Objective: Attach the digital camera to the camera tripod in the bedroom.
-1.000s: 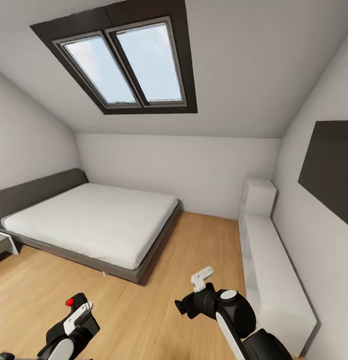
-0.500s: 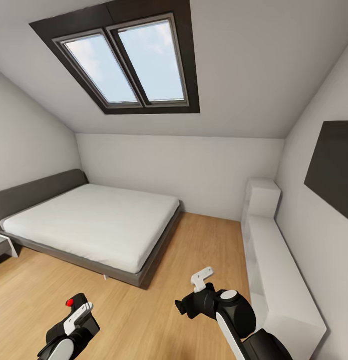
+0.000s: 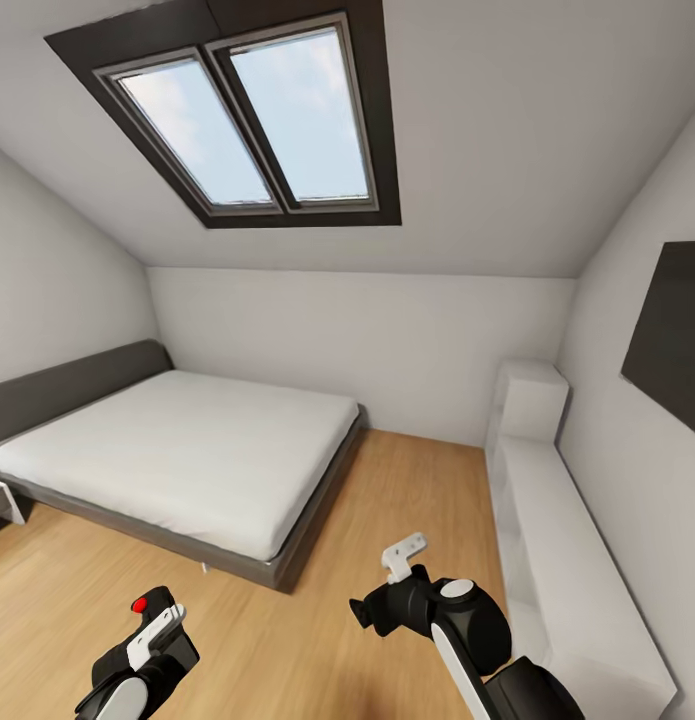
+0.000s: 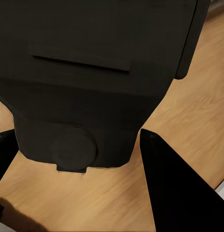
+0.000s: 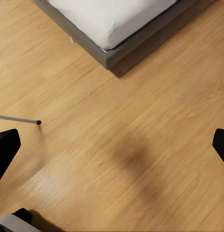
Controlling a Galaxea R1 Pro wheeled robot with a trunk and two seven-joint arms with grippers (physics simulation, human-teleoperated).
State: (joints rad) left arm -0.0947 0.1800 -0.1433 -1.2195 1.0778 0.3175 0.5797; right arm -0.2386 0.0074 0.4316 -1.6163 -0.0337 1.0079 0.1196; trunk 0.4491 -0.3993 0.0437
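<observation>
Carrying the digital camera (image 3: 142, 606) low at the near left, the left gripper (image 3: 147, 625) is pinched on the black body, whose red button shows just above the white finger in the head view. In the left wrist view the camera body (image 4: 92, 82) sits between the two dark fingers (image 4: 182, 186), close against the lens, so the grip looks firm enough for travel. Holding it low and close to the trunk probably keeps it steady while the base rolls through the bedroom.

At the near centre, the right gripper (image 3: 402, 560) is held out in front, empty, with its fingers spread wide; their dark tips sit at opposite edges of the right wrist view, bare wood floor (image 5: 141, 121) between them. Kept free like this, it could steady the tripod later.

Beyond, the white bed (image 3: 177, 450) lies at the far left under the skylight (image 3: 252, 120), and a low white shelf unit (image 3: 557, 560) runs along the right wall. A thin silver rod with a black foot (image 5: 38, 122) touches the floor in the right wrist view; it may be a leg of the camera tripod, though I cannot tell for sure.
</observation>
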